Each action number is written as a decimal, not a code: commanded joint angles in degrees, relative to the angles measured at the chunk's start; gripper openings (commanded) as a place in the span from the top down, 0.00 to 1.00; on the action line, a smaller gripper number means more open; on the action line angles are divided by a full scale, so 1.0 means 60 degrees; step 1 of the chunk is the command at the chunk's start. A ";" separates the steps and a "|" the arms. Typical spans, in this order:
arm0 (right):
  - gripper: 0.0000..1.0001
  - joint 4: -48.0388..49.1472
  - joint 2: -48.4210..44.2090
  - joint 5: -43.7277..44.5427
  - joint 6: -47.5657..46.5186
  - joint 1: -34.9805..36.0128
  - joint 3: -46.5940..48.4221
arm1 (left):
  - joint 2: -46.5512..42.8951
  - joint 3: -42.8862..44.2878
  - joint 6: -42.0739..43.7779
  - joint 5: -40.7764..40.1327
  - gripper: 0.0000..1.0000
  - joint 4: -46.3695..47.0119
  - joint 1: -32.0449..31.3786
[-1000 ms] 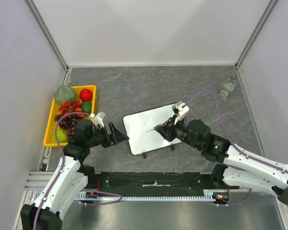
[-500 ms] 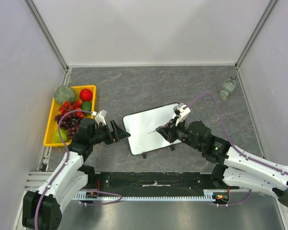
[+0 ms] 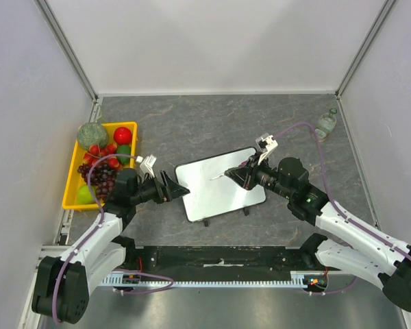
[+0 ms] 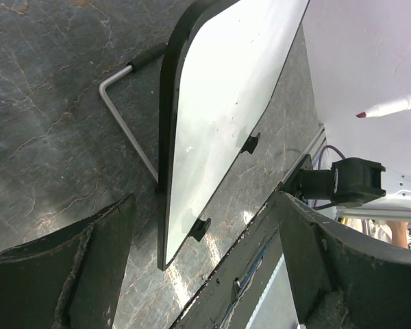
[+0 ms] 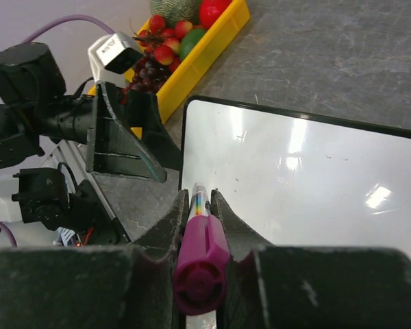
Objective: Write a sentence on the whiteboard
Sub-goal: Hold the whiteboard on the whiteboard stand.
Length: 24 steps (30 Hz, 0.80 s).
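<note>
The whiteboard (image 3: 219, 184) is blank: the sentence is not yet begun. The right gripper (image 3: 241, 175) clamps a marker (image 5: 200, 257) above it; the left gripper (image 3: 177, 186) has its fingers apart beside it.

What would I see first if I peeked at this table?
Probably the white board in the middle, with nothing written on it that I can see. The right gripper holds a purple-ended pen over it, and the open left gripper waits at its left edge. A yellow tray of bright fruit sits at the far left.
</note>
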 commanded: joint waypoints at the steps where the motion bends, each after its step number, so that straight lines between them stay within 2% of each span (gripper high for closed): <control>1: 1.00 0.0818 0.0168 -0.0582 -0.0023 -0.0013 0.0051 | 0.0593 -0.0182 -0.0022 0.0495 0.13 0.1580 0.0060; 6: 1.00 0.1065 0.0418 -0.0932 -0.0243 -0.0027 0.0169 | 0.1545 0.0082 0.0256 0.0422 0.15 0.2151 0.0060; 13: 1.00 0.1448 0.0812 -0.1270 -0.0521 -0.0013 0.0285 | 0.2747 0.0272 0.0491 0.1051 0.21 0.3368 0.0060; 16: 1.00 0.1492 0.0959 -0.1126 -0.0668 0.0075 0.0418 | 0.2734 0.0024 0.0681 0.1066 0.22 0.3705 0.0074; 24: 1.00 0.1419 0.1779 -0.0334 -0.1253 0.0880 0.1061 | 0.2484 -0.0387 0.1517 0.1314 0.37 0.4042 0.0074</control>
